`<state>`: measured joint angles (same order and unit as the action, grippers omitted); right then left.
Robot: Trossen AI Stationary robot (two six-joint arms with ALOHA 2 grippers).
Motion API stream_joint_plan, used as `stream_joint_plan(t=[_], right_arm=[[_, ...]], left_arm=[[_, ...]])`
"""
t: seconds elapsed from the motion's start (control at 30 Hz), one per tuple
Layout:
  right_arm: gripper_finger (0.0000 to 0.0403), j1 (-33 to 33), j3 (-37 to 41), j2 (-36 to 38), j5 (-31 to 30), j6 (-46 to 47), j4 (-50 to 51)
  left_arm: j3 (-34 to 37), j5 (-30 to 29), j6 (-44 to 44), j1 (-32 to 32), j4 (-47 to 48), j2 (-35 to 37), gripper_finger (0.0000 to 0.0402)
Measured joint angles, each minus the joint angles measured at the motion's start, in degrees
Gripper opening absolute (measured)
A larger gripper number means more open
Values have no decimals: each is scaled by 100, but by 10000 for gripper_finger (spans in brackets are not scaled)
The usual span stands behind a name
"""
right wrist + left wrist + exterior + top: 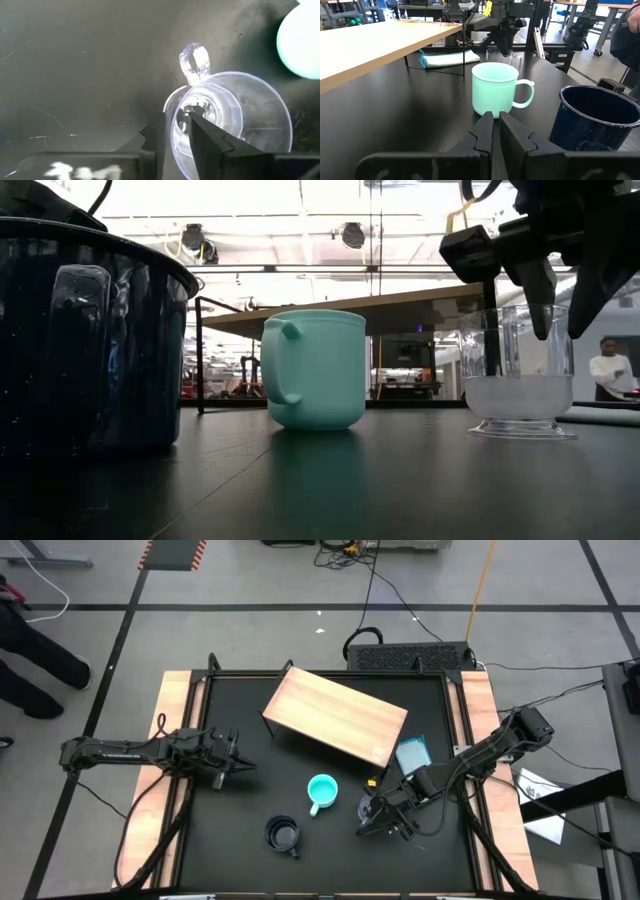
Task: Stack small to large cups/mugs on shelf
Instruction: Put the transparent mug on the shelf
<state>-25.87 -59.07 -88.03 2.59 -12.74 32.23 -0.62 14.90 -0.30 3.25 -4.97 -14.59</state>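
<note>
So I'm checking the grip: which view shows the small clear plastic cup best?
The right wrist view: the small clear plastic cup fills it, one finger inside the rim. The low view shows its side; the left wrist view glimpses it behind the turquoise mug; the high view barely.

Below you stands the small clear plastic cup [230,120], its wall between the right gripper's [176,131] dark fingers.
</note>
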Motion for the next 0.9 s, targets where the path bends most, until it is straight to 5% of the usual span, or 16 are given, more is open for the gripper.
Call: stream_joint_plan(t=[0.33, 0.9], right_arm=[[5, 0, 0, 0, -2, -99, -102], [1, 2, -564, 39, 25, 134, 484]], left_arm=[[2, 0, 0, 0, 0, 0, 33], [0, 0, -4, 0, 2, -2, 33]])
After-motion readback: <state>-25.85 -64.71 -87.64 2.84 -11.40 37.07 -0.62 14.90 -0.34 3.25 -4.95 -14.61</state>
